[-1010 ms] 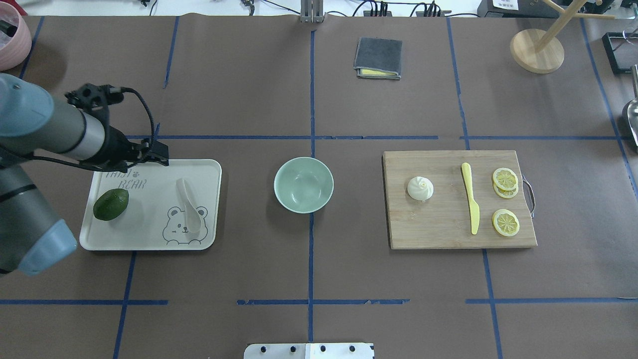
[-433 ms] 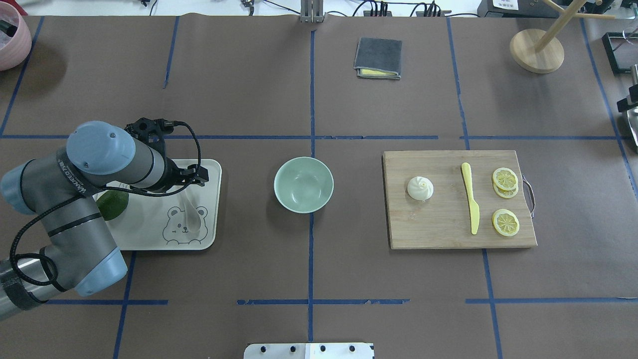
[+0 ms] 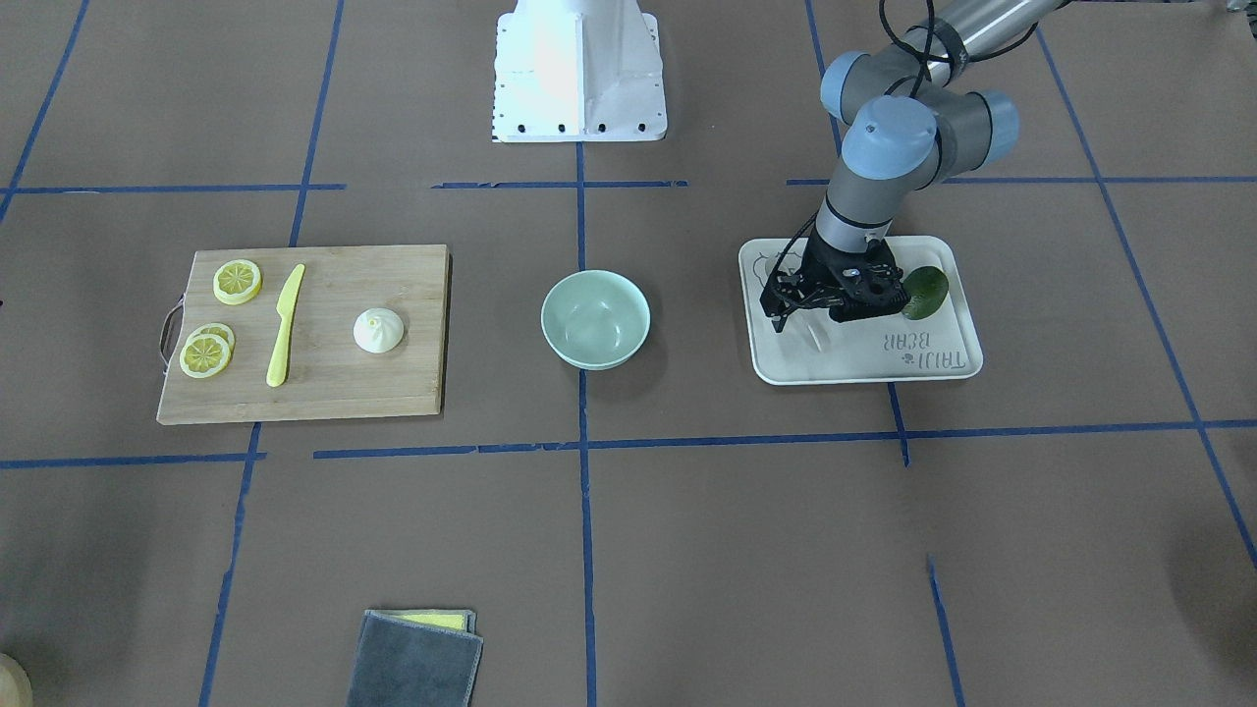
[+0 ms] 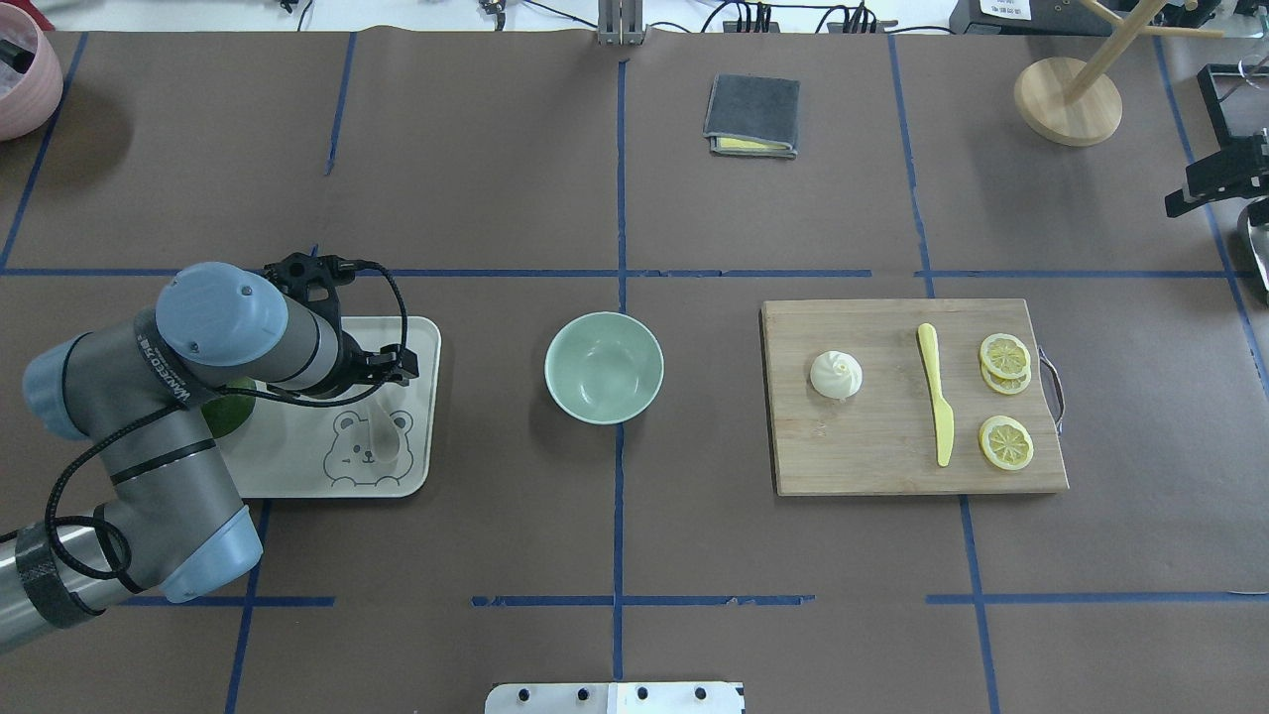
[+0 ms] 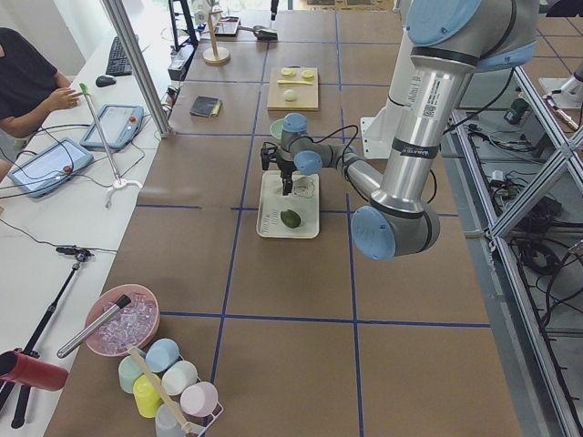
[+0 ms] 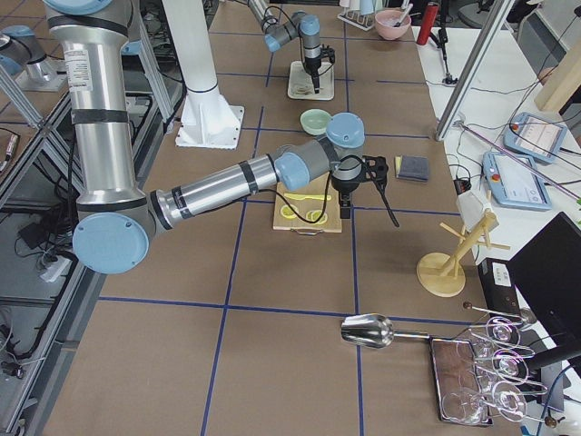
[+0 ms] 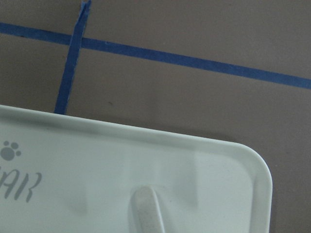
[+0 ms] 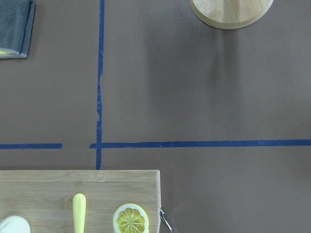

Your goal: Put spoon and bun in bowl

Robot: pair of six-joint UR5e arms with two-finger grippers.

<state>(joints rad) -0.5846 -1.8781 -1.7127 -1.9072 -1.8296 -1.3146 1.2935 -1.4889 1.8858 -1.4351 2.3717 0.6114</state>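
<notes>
The cream spoon point(image 4: 381, 432) lies on the bear tray point(image 4: 297, 466) at the left, its handle tip low in the left wrist view point(image 7: 146, 211). My left gripper point(image 4: 390, 362) hangs over the spoon's handle point(image 3: 817, 334), looks open and holds nothing. The white bun point(image 4: 836, 375) sits on the wooden cutting board point(image 4: 872, 446) at the right. The mint-green bowl point(image 4: 604, 367) stands empty in the middle. My right gripper point(image 4: 1214, 178) is high at the far right edge, away from the bun, looks open and is empty.
A dark green avocado point(image 4: 233, 412) lies on the tray, half under my left arm. A yellow knife point(image 4: 937, 397) and lemon slices point(image 4: 1005, 441) share the board. A grey cloth point(image 4: 753, 114) and a wooden stand point(image 4: 1069, 99) are at the back.
My left arm has swung right across the tray, over the spoon's handle. My right gripper has come into view at the right edge. Spoon, bun and bowl have not moved.
</notes>
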